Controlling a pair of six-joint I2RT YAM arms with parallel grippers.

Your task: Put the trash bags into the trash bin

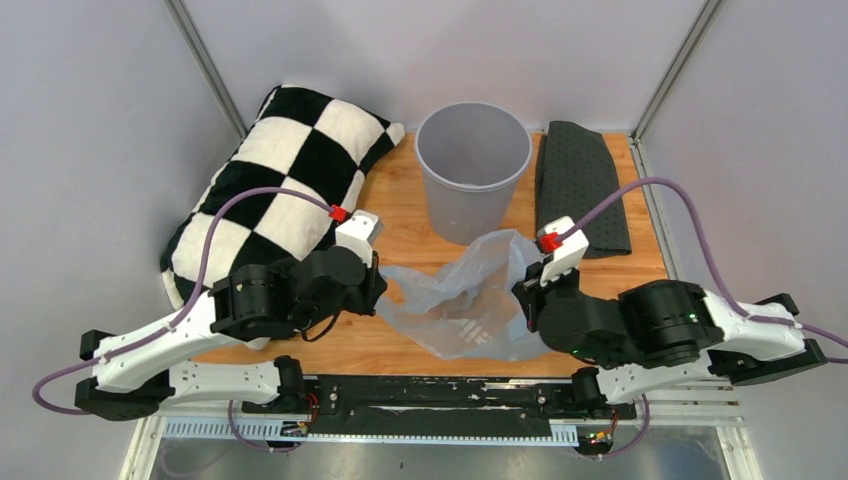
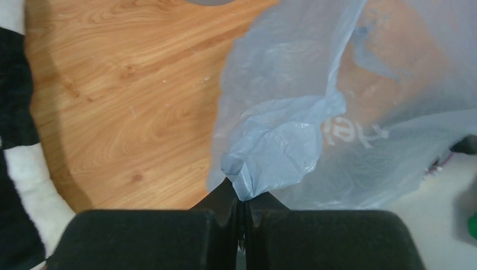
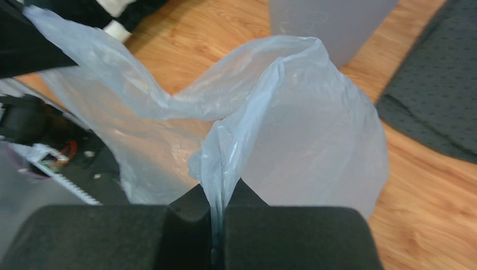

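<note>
Crinkly translucent trash bag, apparently printed.

Wooden table in a pale enclosure
A light-wood tabletop sat between plain pale grey walls; two slanted metal struts marked the back corners, under even, soft light.

Checkered pillow far-left on wooden table; dotted cloth far-right.

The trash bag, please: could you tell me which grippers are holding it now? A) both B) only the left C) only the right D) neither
A: in each wrist view, shut jaws pinch a fold of the trash bag, the left gripper and the right gripper alike.
</note>
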